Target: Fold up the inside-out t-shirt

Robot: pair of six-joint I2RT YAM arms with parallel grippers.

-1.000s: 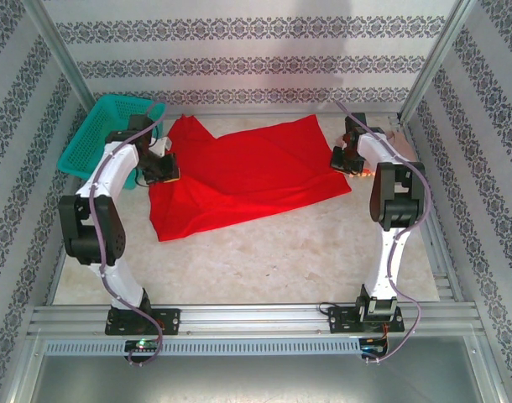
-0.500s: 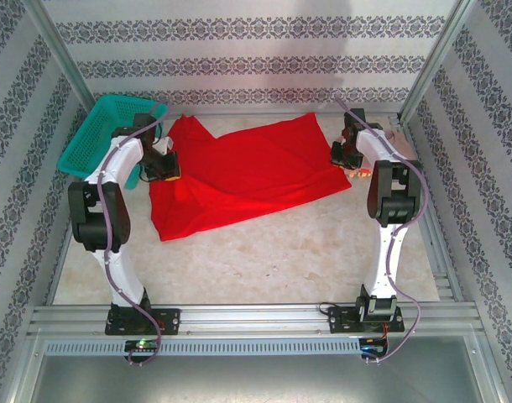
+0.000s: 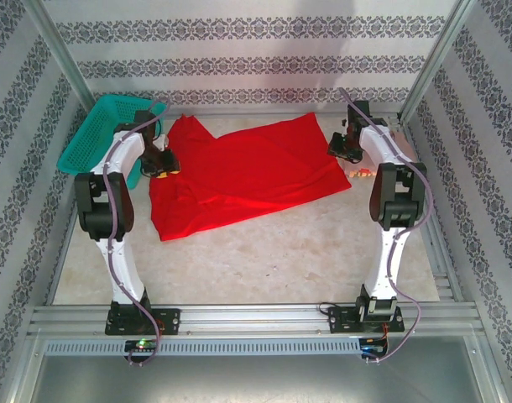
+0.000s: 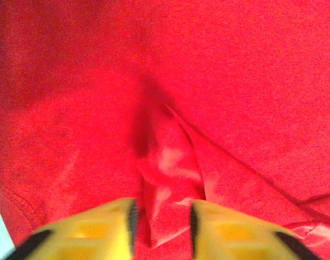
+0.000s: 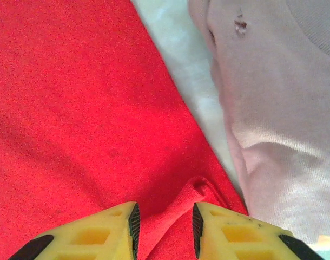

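Left gripper (image 4: 162, 219): jaws partly apart, a raised ridge of red cloth running up through the gap. Nothing looks clamped, though the wrist view is too close to say whether the pads brush the fold. It sits low over the left edge of the inside-out t-shirt (image 3: 248, 176), just right of the teal basket (image 3: 92, 134).

Right gripper (image 5: 164, 222): jaws parted about as much, a small pucker of the red hem lying between them, not lifted. It is over the middle of the shirt's right edge. The pale pink shirt (image 5: 278, 108) lies just to its right, with a strip of bare table (image 3: 264, 260) between the two garments.

Key relation: the shirt lies between the two grippers, its long axis running left to right and tilted, near-left corner to far-right corner. Each arm is nearest its own end.

Shirt: bright red, spread mostly flat on the far half of the table, one sleeve poking toward the far-left by the basket, soft creases across the middle, and the near edge slanting.
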